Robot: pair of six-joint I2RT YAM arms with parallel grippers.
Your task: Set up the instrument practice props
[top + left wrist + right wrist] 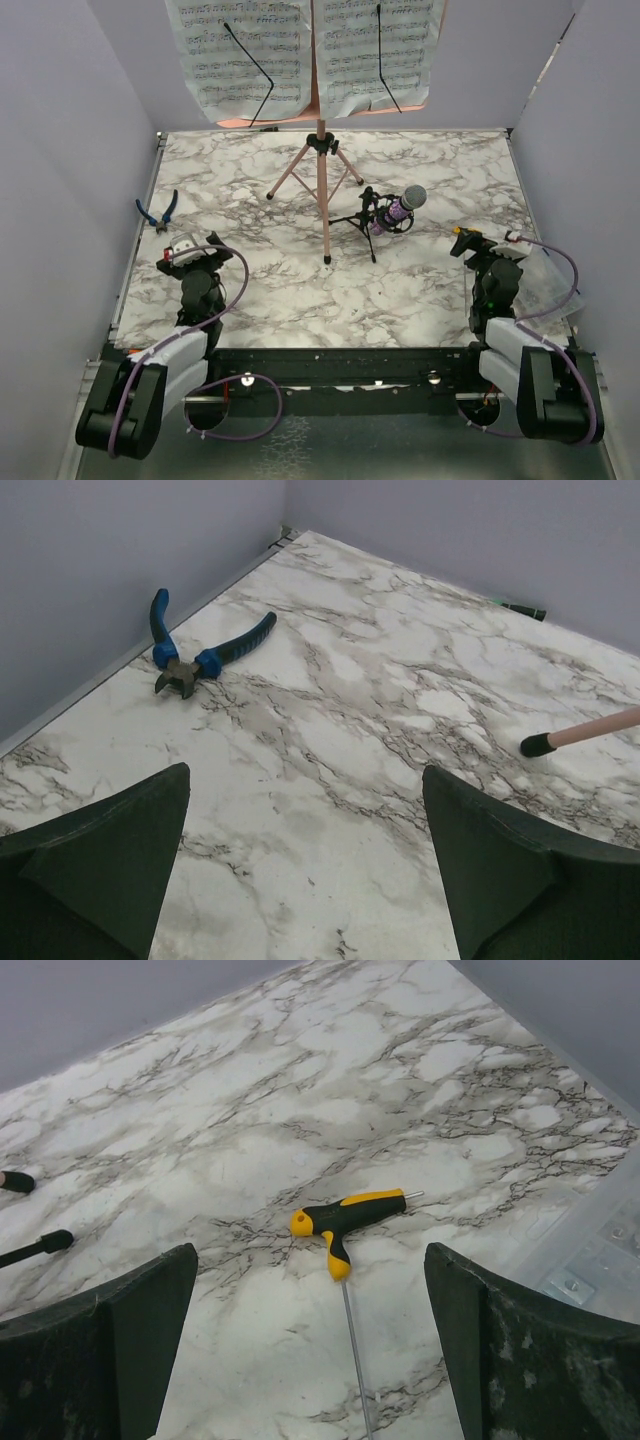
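Top view: my left gripper (190, 252) and right gripper (478, 246) hover above the table, jaws spread wide, holding nothing. Ahead and between them stands the pink music stand (322, 170) with sheet-music pages (250, 50) on its desk. The glittery purple microphone (404, 205) sits in its black tripod shock-mount (368, 218), ahead-left of the right gripper.

Left wrist view: blue-handled pliers (205, 658) lie ahead-left of my fingers (100, 870), and a stand foot (537, 744) is ahead-right.

Right wrist view: a yellow-handled screwdriver (345, 1218) lies just ahead.

The stand looks light and tippy, so I'd grip its stiff centre pole. The microphone looks slippery, so I'd take it by the body.
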